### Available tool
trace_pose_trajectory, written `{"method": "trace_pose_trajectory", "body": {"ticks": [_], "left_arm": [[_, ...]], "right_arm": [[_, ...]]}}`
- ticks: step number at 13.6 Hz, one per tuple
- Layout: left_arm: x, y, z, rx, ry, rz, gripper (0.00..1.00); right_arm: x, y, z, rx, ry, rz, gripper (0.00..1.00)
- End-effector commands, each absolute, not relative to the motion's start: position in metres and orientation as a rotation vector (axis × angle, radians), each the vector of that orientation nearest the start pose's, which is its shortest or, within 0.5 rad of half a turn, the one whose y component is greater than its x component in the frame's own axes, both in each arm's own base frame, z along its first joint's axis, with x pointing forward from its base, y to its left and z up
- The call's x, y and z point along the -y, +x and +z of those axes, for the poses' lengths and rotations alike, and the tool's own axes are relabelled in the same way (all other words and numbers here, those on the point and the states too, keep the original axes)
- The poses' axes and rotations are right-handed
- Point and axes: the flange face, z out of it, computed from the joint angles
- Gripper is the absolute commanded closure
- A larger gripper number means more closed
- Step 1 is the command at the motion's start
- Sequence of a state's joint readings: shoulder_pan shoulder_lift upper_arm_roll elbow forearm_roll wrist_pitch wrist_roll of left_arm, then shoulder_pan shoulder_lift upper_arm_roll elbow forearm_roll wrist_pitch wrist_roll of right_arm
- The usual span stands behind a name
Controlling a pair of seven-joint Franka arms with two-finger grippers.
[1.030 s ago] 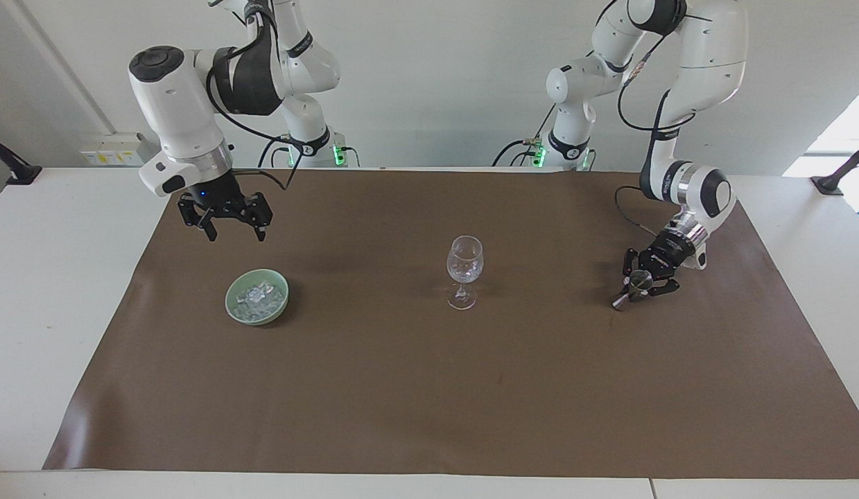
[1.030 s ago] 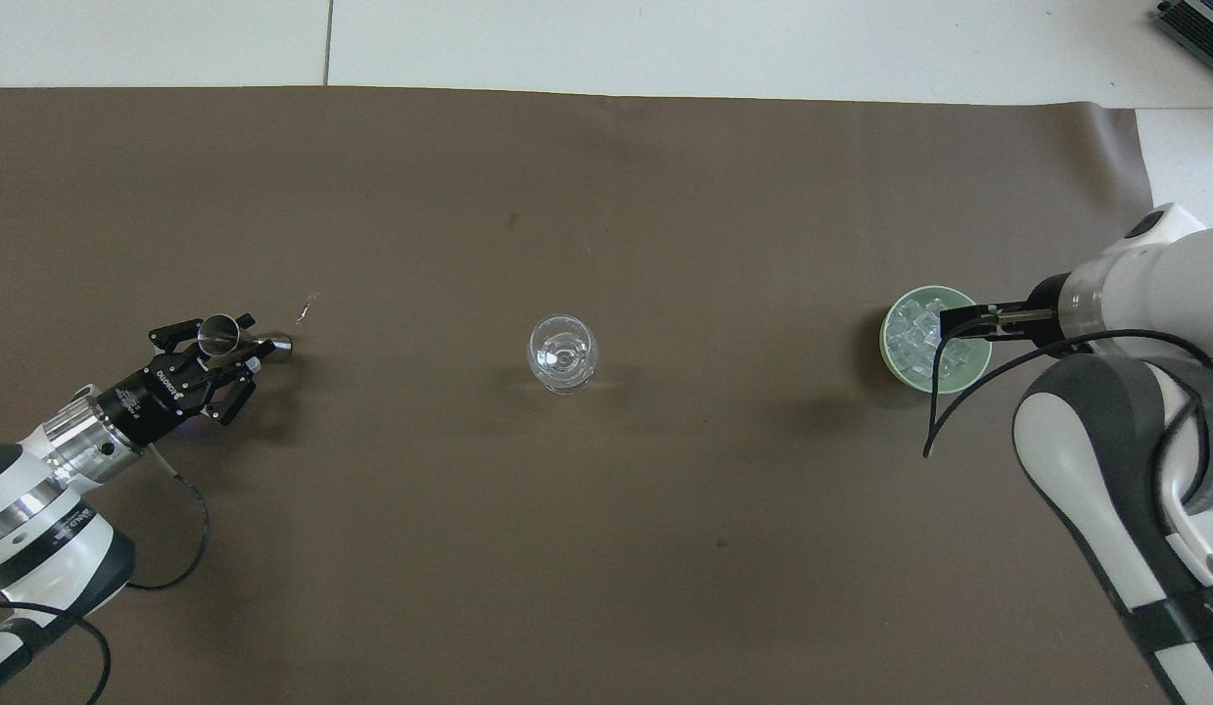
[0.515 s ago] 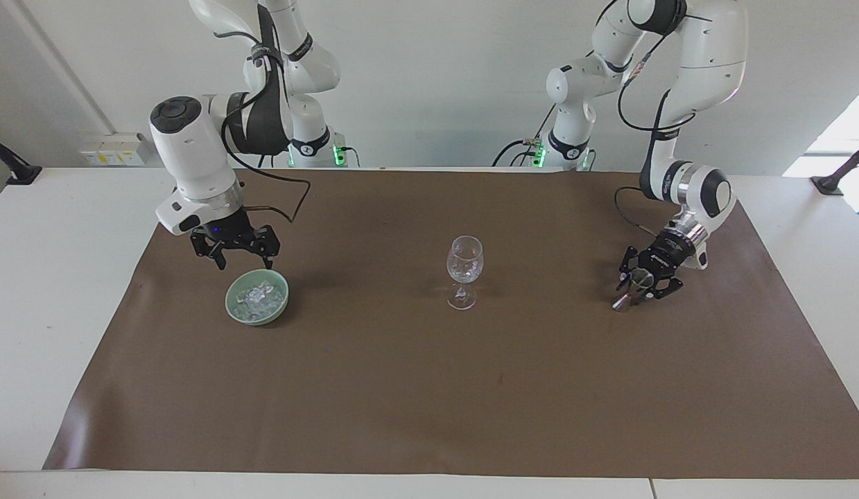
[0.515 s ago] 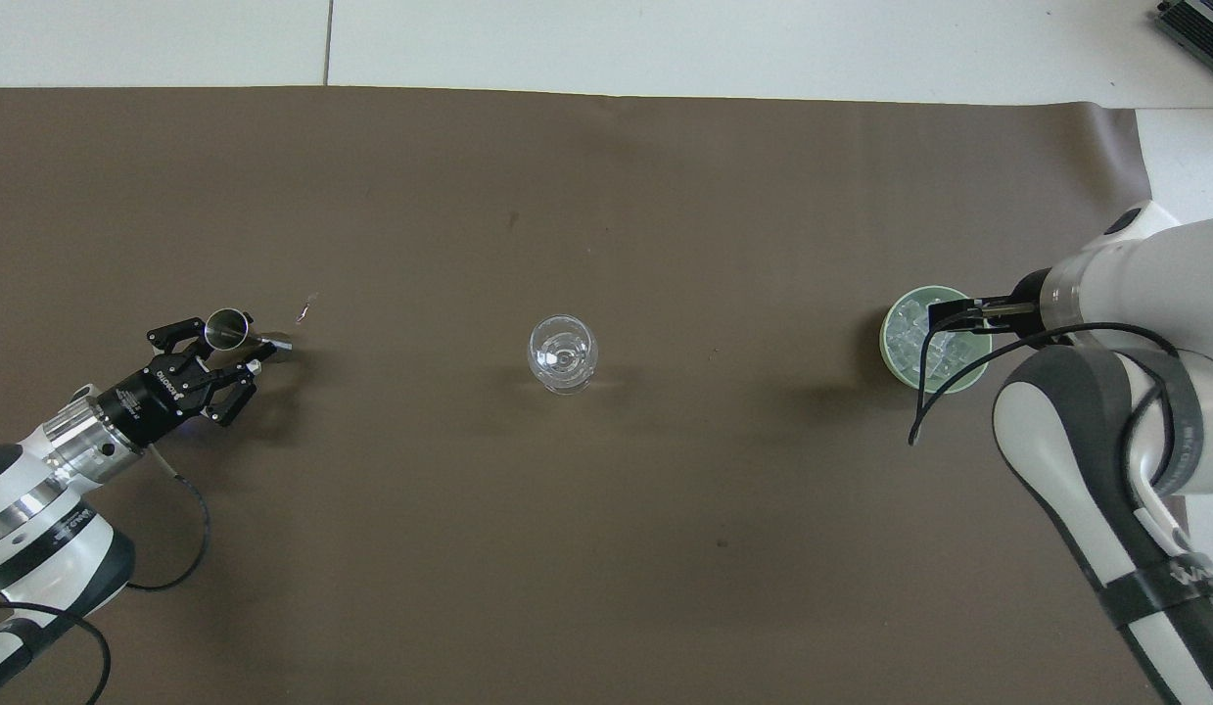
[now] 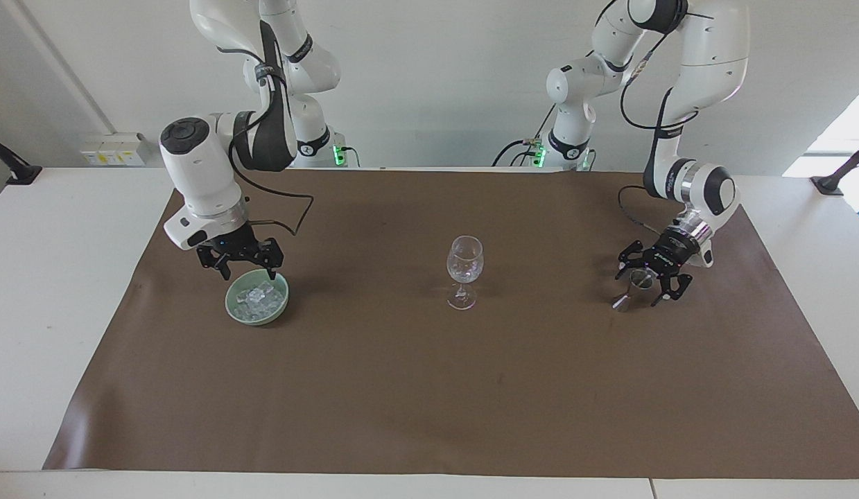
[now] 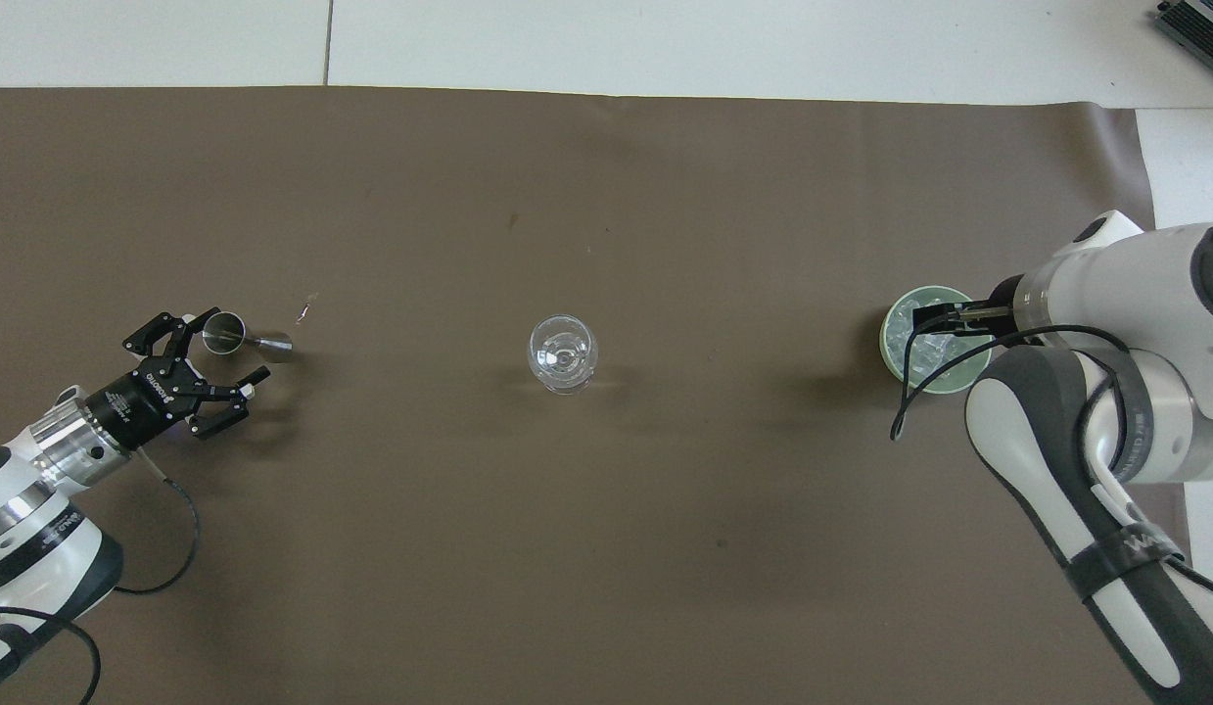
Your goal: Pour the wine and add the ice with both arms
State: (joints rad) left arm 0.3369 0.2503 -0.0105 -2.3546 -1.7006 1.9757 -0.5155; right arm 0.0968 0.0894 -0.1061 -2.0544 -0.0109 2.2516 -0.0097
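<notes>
**Layout.** A brown mat [image 5: 429, 388] covers the table [image 5: 55, 277]. A clear stemmed glass [image 5: 464, 263] [image 6: 562, 352] stands upright at the mat's centre. Take the glass as dial centre in the overhead view, with 12 o'clock pointing away from the robots. A green bowl [image 5: 256, 319] [image 6: 885, 338] then sits at 3 o'clock, toward the right arm's end. A small metal jigger [image 5: 637, 281] [image 6: 222, 333] stands at 9 o'clock, toward the left arm's end. Both are well apart from the glass.

**Ice.** The ice [image 5: 259, 298] [image 6: 909, 338] lies heaped inside the bowl.

**Right gripper.** The right gripper [image 5: 248, 273] [image 6: 949, 323] points down over the bowl. Its tips are well above the rim. The fingers are spread and grasp nothing. There is no contact with the ice.

**Left gripper.** The left gripper [image 5: 649, 283] [image 6: 224, 345] is low over the mat, tilted. Its fingers are spread wide, one on each side of the jigger. The jigger is released and stands on the mat. Whether a finger touches it cannot be told.
</notes>
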Motion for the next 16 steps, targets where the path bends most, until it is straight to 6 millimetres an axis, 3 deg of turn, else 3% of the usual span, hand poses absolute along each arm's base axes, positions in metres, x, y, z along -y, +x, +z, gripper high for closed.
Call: {"method": "trace_pose_trajectory", "body": {"ticks": [1,4,7,16], "left_arm": [[-0.103,0.48,0.236,-1.703,0.957,-0.597,0.0],[-0.107,0.48,0.239,-1.713,1.025,-0.59,0.0],[-0.116,0.485,0.252,-1.708,1.216,-0.55,0.0],[-0.143,0.536,0.324,-1.555,1.873,-0.348,0.0]], "right_arm": [[0.011,0.579,0.397,0.046,-3.152,-0.201,0.0],[0.012,0.58,0.397,0.044,-3.152,-0.213,0.0],[0.012,0.58,0.397,0.039,-3.152,-0.211,0.0],[0.012,0.58,0.396,0.044,-3.152,-0.215,0.0]]}}
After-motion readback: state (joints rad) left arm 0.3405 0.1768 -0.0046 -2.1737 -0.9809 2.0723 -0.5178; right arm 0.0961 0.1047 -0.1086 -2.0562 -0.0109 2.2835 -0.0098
